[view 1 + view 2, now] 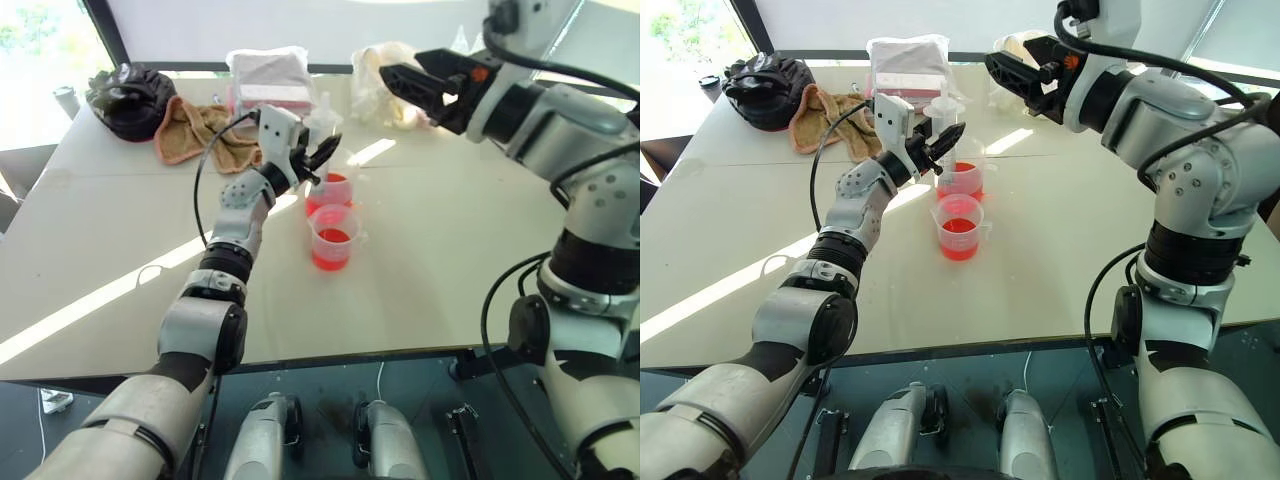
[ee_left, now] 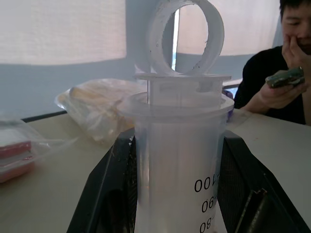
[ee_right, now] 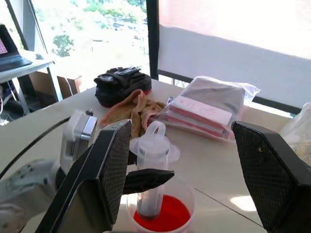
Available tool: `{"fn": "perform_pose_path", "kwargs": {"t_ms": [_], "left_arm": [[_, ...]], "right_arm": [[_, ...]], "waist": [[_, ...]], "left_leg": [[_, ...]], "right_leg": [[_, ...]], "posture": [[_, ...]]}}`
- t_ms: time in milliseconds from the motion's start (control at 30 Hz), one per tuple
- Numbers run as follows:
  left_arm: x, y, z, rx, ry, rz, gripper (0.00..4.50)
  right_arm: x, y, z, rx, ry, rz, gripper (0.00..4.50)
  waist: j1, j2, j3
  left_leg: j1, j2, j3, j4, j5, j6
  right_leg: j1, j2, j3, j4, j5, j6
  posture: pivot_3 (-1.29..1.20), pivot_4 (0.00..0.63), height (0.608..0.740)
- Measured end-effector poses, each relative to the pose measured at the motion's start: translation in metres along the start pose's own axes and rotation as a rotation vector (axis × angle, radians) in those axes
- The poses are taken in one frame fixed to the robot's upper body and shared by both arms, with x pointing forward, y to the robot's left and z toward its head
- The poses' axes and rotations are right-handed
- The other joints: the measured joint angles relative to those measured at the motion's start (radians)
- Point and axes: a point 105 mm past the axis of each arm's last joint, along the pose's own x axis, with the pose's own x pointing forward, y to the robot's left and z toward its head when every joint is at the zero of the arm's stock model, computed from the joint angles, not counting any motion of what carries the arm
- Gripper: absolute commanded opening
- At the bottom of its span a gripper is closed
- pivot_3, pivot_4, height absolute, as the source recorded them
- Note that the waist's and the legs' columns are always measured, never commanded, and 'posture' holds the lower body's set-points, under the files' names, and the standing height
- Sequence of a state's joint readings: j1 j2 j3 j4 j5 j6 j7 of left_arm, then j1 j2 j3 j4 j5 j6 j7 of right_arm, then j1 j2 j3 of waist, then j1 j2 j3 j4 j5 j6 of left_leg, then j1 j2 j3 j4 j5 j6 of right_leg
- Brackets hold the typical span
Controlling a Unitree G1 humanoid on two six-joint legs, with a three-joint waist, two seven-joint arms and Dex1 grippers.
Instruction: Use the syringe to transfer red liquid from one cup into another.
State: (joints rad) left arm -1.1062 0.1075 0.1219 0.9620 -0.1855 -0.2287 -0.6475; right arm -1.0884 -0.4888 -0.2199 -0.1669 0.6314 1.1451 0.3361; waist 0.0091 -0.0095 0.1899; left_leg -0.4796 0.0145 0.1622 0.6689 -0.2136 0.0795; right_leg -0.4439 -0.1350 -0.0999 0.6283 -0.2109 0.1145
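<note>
Left eye view, near to far: smaller cup point(image 1: 333, 243) of red liquid point(image 1: 334, 238) at table point(image 1: 440, 260) centre. Just behind at 12 o'clock, taller cup point(image 1: 333, 191), also red inside, syringe point(image 1: 943, 125) standing upright in it. Left gripper point(image 1: 322, 157) pinching syringe barrel, fingers tight on both sides. Right gripper point(image 1: 415, 82) raised at 1 o'clock, fingers spread wide, holding nothing. Towel point(image 1: 200, 131), black bag point(image 1: 132, 98), plastic packet point(image 1: 270, 75) along far edge.

A pale cream table point(image 1: 1080, 250) bears two clear plastic beakers of red liquid, the smaller one point(image 1: 959, 227) nearer, the larger point(image 1: 962, 176) just behind. Farther back lie a tan cloth point(image 1: 825, 118), a black bag point(image 1: 768, 88), a bagged pink-and-white pack point(image 1: 908, 66) and a crumpled clear bag point(image 1: 385, 75).
</note>
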Motion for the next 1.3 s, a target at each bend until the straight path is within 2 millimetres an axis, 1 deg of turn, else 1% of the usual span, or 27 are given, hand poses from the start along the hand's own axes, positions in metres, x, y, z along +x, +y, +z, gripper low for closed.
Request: {"fn": "perform_pose_path", "kwargs": {"t_ms": [100, 300, 367, 500, 633, 833, 967, 1067, 1233, 1300], "left_arm": [[0.000, -0.001, 0.001, 0.011, -0.012, -0.001, 1.53], [0.000, -0.005, -0.002, 0.020, -0.014, -0.011, 1.53], [0.000, -0.007, -0.002, 0.027, -0.013, -0.019, 1.53], [0.001, -0.009, -0.002, 0.037, -0.012, -0.025, 1.53], [-0.002, -0.009, -0.002, 0.047, -0.018, -0.025, 1.53], [-0.002, -0.010, -0.002, 0.059, -0.018, -0.031, 1.53], [-0.003, -0.012, -0.002, 0.067, -0.019, -0.035, 1.53], [-0.003, -0.012, -0.002, 0.070, -0.018, -0.037, 1.53], [-0.002, -0.013, -0.003, 0.073, -0.012, -0.036, 1.53], [-0.002, -0.013, -0.003, 0.070, -0.011, -0.035, 1.53]], "right_arm": [[0.009, 0.001, -0.007, 0.033, 0.051, -0.010, 3.38], [0.031, 0.018, -0.026, 0.091, 0.143, 0.007, 3.38], [0.037, 0.019, -0.031, 0.098, 0.164, 0.000, 3.38], [0.049, 0.018, -0.036, 0.099, 0.162, -0.036, 3.38], [0.057, 0.014, -0.044, 0.101, 0.171, -0.080, 3.38], [0.068, 0.019, -0.056, 0.111, 0.190, -0.102, 3.38], [0.071, 0.019, -0.058, 0.111, 0.190, -0.123, 3.38], [0.073, 0.018, -0.061, 0.112, 0.193, -0.141, 2.58], [0.077, 0.027, -0.061, 0.113, 0.190, -0.118, 0.02], [0.077, 0.027, -0.061, 0.113, 0.190, -0.119, 0.02]], "waist": [[-0.004, 0.000, 0.000], [-0.020, 0.000, 0.000], [-0.021, 0.000, 0.000], [-0.023, 0.000, 0.000], [-0.022, 0.000, 0.000], [-0.023, 0.000, 0.000], [-0.023, 0.000, 0.000], [-0.023, 0.000, 0.000], [-0.022, 0.001, 0.000], [-0.022, 0.001, 0.000]], "left_leg": [[0.000, 0.000, 0.000, 0.000, 0.000, 0.000], [0.000, 0.000, 0.000, -0.001, 0.000, 0.000], [0.000, 0.000, 0.000, -0.001, 0.000, 0.000], [0.000, 0.000, 0.001, -0.002, 0.000, 0.000], [0.000, 0.000, 0.001, -0.002, 0.000, 0.000], [0.000, 0.000, 0.001, -0.002, 0.000, 0.000], [0.000, 0.000, 0.001, -0.002, 0.000, 0.000], [0.000, 0.000, 0.001, -0.002, 0.000, 0.000], [0.000, 0.000, 0.001, -0.002, -0.001, -0.002], [0.000, 0.000, 0.001, -0.002, -0.001, -0.002]], "right_leg": [[0.000, 0.000, 0.000, 0.000, 0.000, 0.000], [0.000, 0.001, 0.000, 0.000, 0.000, 0.000], [0.000, 0.001, 0.000, 0.000, 0.000, 0.000], [0.000, 0.001, 0.000, 0.000, 0.000, 0.000], [0.000, 0.001, 0.000, 0.000, 0.000, 0.000], [0.000, 0.001, 0.000, 0.001, 0.000, 0.000], [0.000, 0.001, 0.000, 0.001, 0.000, 0.000], [0.000, 0.001, 0.000, 0.001, 0.000, 0.000], [0.000, 0.001, 0.000, 0.000, 0.000, 0.000], [0.000, 0.001, 0.000, 0.000, 0.000, 0.000]], "posture": [[0.00, 0.150, 0.740], [0.00, 0.150, 0.740], [0.00, 0.150, 0.740], [0.00, 0.150, 0.740], [0.00, 0.150, 0.740], [0.00, 0.150, 0.740], [0.00, 0.150, 0.740], [0.00, 0.150, 0.740], [0.00, 0.150, 0.740], [0.00, 0.150, 0.740]]}}
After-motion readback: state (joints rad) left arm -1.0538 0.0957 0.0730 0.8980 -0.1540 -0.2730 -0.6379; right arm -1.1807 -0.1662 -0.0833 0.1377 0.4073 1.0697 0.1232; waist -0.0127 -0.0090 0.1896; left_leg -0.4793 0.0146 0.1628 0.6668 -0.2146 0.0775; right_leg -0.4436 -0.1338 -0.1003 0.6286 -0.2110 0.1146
